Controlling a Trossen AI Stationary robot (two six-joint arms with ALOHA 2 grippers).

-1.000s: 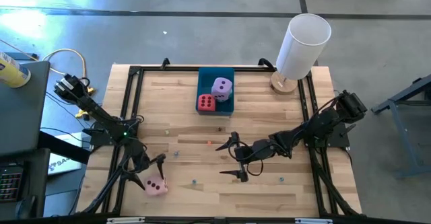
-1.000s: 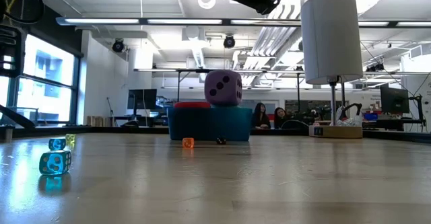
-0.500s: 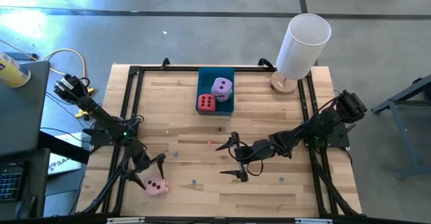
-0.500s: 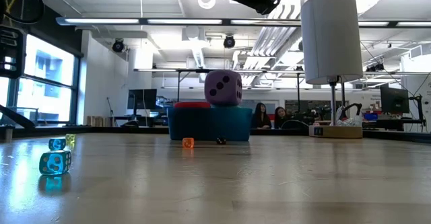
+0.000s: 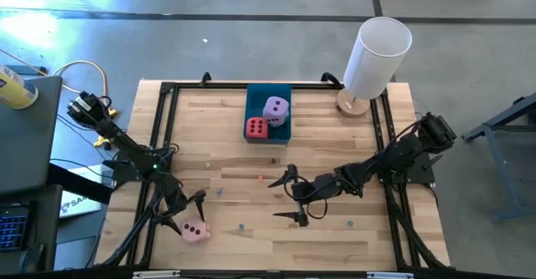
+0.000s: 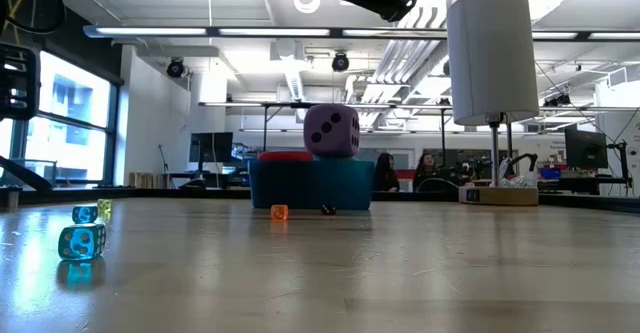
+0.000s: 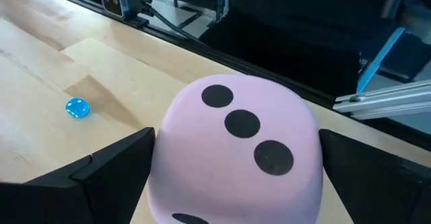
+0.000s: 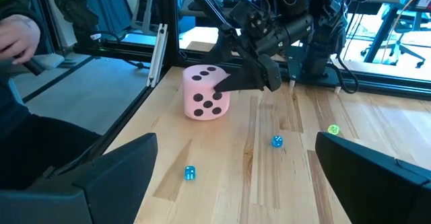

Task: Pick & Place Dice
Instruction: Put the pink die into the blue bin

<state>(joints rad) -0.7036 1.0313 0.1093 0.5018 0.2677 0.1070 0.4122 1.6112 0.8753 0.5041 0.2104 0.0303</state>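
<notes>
A light pink die (image 7: pixel 232 126) rests on the table near the front left corner, three dark pips on top. My left gripper (image 5: pixel 186 213) is open, with one finger on either side of it. The lilac purple die (image 5: pixel 275 109) and the red die (image 5: pixel 256 128) lie in the blue tray (image 5: pixel 269 90) at the far middle. In the low view the purple die (image 6: pixel 331 131) sticks up above the tray's wall (image 6: pixel 310 185). My right gripper (image 5: pixel 288 198) hangs open over the table's middle, right of centre, with nothing between its fingers. My left gripper has its fingers (image 7: pixel 114 170) close beside two opposite sides of the pink die, coming nearly level from the table's left. I cannot tell whether they touch it. The die sits flat on the table (image 8: pixel 269 183).
A white cylinder (image 5: pixel 377 53) on a round wooden base stands at the far right corner. Small clear dice lie scattered on the wood: blue ones (image 6: pixel 82 241), a yellow one (image 6: pixel 103 209), an orange one (image 6: pixel 279 212). A black frame (image 5: pixel 167 120) borders the table.
</notes>
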